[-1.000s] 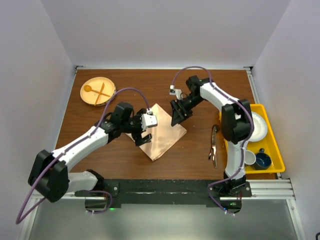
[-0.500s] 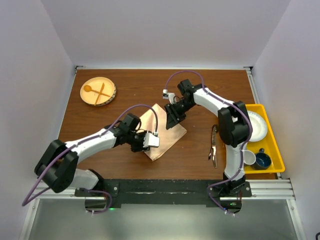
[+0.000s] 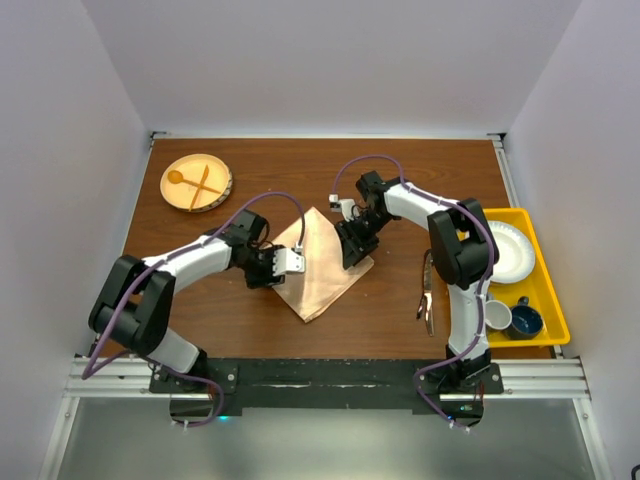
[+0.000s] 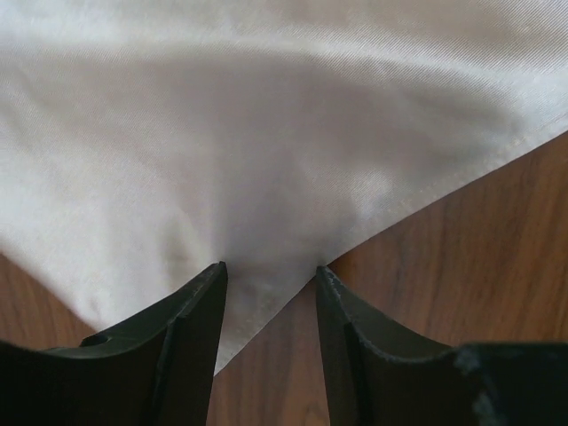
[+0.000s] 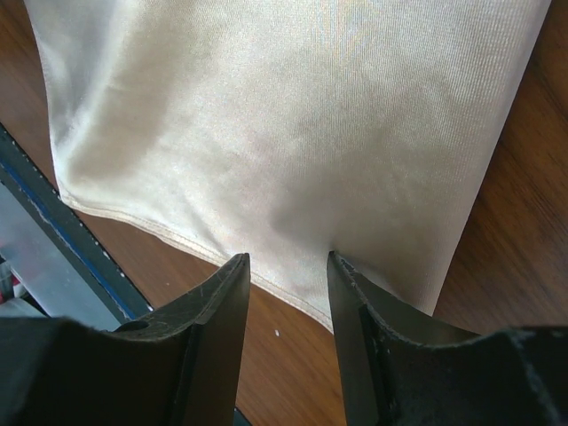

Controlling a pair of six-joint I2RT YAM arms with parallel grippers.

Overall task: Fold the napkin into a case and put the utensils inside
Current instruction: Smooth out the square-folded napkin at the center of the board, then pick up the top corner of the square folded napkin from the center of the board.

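Note:
The peach-orange napkin (image 3: 322, 268) lies flat on the wooden table as a diamond shape. My left gripper (image 3: 283, 262) is low at its left corner. In the left wrist view the napkin (image 4: 266, 133) has its corner between the fingertips of that gripper (image 4: 271, 271), whose jaws stand apart with bare wood in the gap. My right gripper (image 3: 350, 255) is at the napkin's right edge. The right wrist view shows the napkin's (image 5: 293, 115) hemmed edge between the tips of this gripper (image 5: 288, 259), open too. The dark utensils (image 3: 428, 290) lie on the table to the right.
A round wooden plate (image 3: 196, 182) with a pale spoon and fork sits at the back left. A yellow tray (image 3: 548, 300) at the right edge holds a white plate (image 3: 505, 250) and two cups (image 3: 523, 320).
Both grippers have come down onto the napkin's edges, the left at its left corner, the right at its right edge. Both pairs of jaws have narrowed from wide open.

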